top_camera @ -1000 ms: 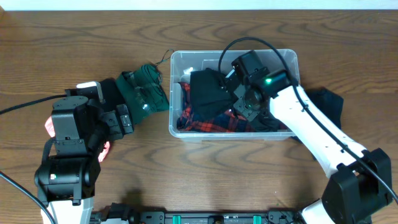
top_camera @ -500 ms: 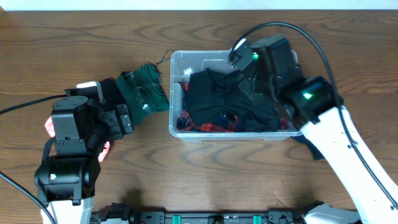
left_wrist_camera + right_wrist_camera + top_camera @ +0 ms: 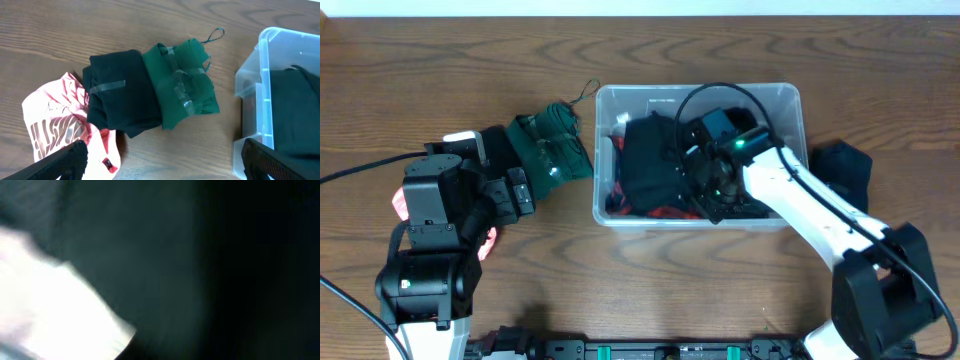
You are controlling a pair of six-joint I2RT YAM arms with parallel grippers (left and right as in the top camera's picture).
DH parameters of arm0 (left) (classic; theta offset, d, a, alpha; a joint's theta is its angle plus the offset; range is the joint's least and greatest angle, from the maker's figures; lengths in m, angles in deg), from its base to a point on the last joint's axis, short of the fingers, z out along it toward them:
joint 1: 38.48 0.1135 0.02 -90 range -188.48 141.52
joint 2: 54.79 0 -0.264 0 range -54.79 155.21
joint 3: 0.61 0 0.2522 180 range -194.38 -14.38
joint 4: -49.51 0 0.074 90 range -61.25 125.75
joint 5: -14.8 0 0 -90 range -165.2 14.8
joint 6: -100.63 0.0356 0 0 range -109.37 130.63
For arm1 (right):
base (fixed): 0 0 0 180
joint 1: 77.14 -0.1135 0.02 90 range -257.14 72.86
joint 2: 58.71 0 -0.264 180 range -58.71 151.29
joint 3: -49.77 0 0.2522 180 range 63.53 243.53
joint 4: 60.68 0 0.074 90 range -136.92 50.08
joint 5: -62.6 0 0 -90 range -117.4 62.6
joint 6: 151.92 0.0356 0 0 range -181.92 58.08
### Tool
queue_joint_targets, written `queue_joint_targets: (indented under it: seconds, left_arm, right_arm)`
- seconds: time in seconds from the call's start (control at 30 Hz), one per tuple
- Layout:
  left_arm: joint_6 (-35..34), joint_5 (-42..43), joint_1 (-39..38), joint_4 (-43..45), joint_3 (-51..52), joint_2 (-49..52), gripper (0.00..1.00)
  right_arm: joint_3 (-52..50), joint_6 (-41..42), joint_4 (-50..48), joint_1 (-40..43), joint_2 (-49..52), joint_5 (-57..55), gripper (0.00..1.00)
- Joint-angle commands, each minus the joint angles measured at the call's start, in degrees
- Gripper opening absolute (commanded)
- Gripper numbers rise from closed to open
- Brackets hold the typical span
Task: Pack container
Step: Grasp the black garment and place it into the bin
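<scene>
**Right arm back down inside container**

Right end effector (image 3: 708,192) has dropped from the container's far rim into the container (image 3: 788,98), which sits mid-worktop (image 3: 440,60). It is sunk in black cloth (image 3: 648,160). Fingers hidden, wrist view just a dark blur, so can't tell its grip. Left end effector (image 3: 165,145) hangs left of the container, fingers wide apart, over green garment (image 3: 182,85), black garment (image 3: 120,102) and pink garment (image 3: 52,125).

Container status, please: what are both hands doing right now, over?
Left gripper open above the clothes pile. Right gripper buried in black cloth inside container, grip unseen. Nothing blocking.
</scene>
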Motion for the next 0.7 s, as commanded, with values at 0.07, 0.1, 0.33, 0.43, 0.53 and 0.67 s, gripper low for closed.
queue_joint_targets:
  seconds: [0.07,0.1,0.33,0.43,0.53,0.67]
  left_arm:
    - [-0.48,-0.04,-0.20,0.04,-1.14,0.00,0.98]
    - [-0.48,-0.04,-0.20,0.04,-1.14,0.00,0.98]
    - [-0.48,-0.07,-0.20,0.04,-1.14,0.00,0.98]
    - [-0.48,-0.07,-0.20,0.02,-1.14,0.00,0.98]
    - [-0.48,-0.07,-0.20,0.00,-1.14,0.00,0.98]
    - [-0.48,-0.07,-0.20,0.02,-1.14,0.00,0.98]
  right_arm:
    - [-1.18,4.15,-3.21,1.84,2.14,-10.19,0.09]
    - [-0.48,4.09,-3.30,2.27,2.03,-10.45,0.11]
    - [10.69,2.14,2.38,3.04,0.31,-11.63,0.24]
    - [15.13,3.89,2.71,4.04,-3.06,-13.09,0.32]
    - [17.29,5.81,1.22,6.64,-7.19,-13.20,0.56]
    - [17.40,10.10,0.94,12.92,-12.94,-13.20,0.64]
